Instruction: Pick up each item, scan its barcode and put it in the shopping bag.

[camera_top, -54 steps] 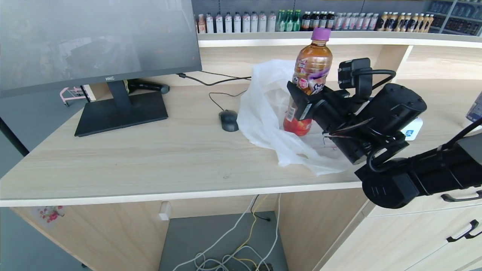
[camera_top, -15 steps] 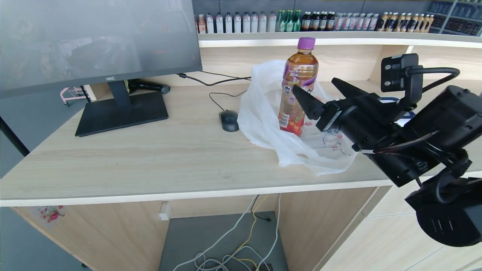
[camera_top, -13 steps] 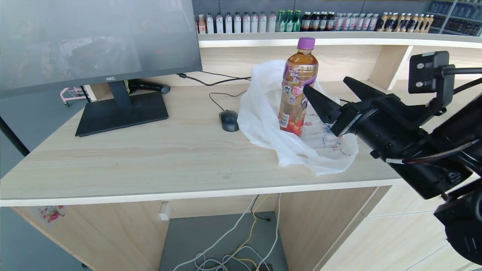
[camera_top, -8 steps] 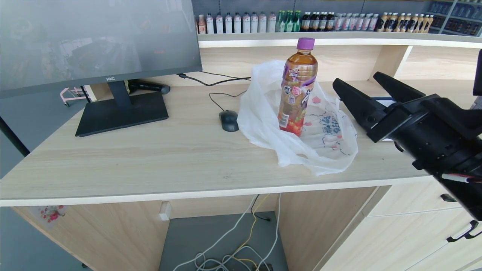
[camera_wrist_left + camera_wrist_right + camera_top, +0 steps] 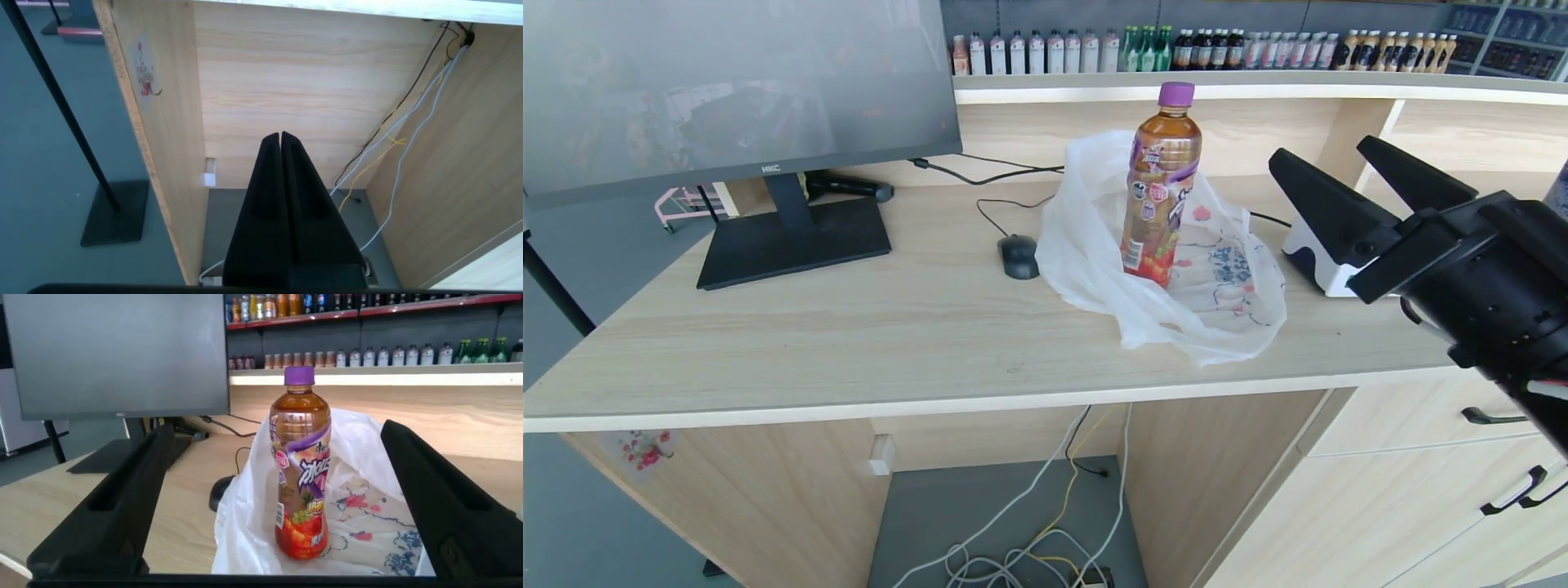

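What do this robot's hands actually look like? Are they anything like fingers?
Not much like ours. The right hand is matte black, with two long wedge-shaped fingers that taper to blunt tips. They sit on a chunky black wrist block, where a thin reddish wire shows. The left hand has the same tapered black wedges.

Right hand (image 5: 1323,151) spread, left hand (image 5: 282,140) closed.

A shop: checkout counter (image 5: 849,327), drinks shelves (image 5: 1201,49) behind.
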Controlling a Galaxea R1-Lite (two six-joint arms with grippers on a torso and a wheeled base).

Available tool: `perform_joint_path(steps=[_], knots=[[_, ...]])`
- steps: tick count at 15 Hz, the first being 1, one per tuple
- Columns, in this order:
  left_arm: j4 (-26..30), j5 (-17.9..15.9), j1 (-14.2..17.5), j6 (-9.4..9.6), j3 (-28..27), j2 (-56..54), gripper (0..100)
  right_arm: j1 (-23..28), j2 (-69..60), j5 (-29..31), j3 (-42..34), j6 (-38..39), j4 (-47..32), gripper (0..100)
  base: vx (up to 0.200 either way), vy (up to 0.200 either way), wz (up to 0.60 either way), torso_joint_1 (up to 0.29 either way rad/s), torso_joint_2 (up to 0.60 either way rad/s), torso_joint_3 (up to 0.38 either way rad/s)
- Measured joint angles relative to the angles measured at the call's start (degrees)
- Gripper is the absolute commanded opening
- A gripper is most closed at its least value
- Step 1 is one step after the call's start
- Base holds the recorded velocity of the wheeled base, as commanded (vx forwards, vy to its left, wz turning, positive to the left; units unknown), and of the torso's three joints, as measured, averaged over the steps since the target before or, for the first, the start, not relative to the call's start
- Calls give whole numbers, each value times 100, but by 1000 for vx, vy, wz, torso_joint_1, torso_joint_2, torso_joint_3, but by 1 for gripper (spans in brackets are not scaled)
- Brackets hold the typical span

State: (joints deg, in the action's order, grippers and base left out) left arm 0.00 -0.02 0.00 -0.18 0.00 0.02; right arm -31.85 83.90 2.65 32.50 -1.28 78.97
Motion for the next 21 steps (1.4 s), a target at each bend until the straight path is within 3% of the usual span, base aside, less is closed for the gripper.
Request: perform_joint_path(steps=[21], knots=[[11,2,0,-52,0,0,0,160,301,-2,-232,-35,34,100,0,-200,0,5,2,3]])
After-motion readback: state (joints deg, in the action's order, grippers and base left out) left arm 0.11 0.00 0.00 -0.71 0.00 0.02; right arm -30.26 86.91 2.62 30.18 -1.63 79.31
